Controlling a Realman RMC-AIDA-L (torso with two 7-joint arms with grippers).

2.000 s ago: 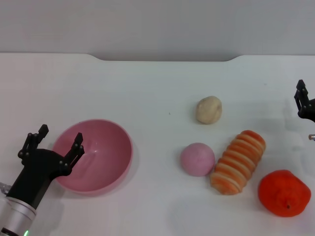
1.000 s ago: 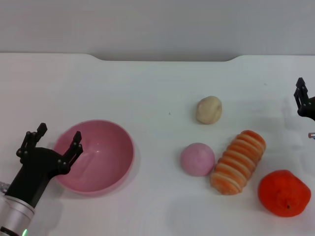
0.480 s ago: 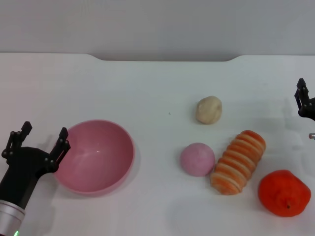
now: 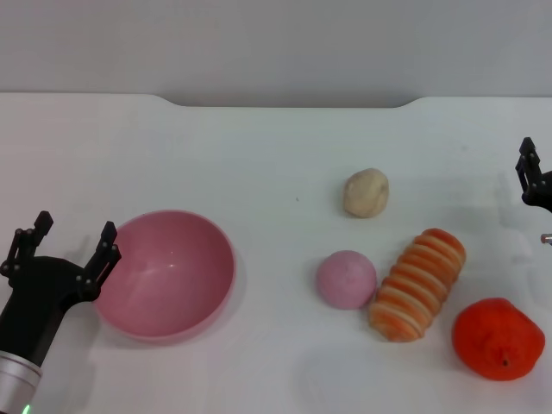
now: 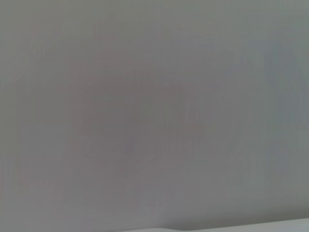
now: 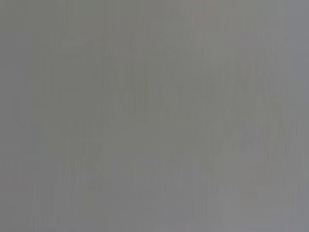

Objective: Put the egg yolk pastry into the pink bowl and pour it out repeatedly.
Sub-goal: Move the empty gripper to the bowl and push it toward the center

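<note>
Head view | left gripper (image 4: 67, 241) jaws released beside pink bowl (image 4: 168, 274) | right gripper (image 4: 533, 179) jaws unclear

L arm: low at near-left corner, forearm angled up/fwd | L gripper (image 4: 62, 241): fingers spread wide, nothing between them, tips pointing away from robot | R arm: mostly out of shot at far right edge | R gripper (image 4: 534, 183): only partly showing, parked at right edge, holds nothing visible
</note>
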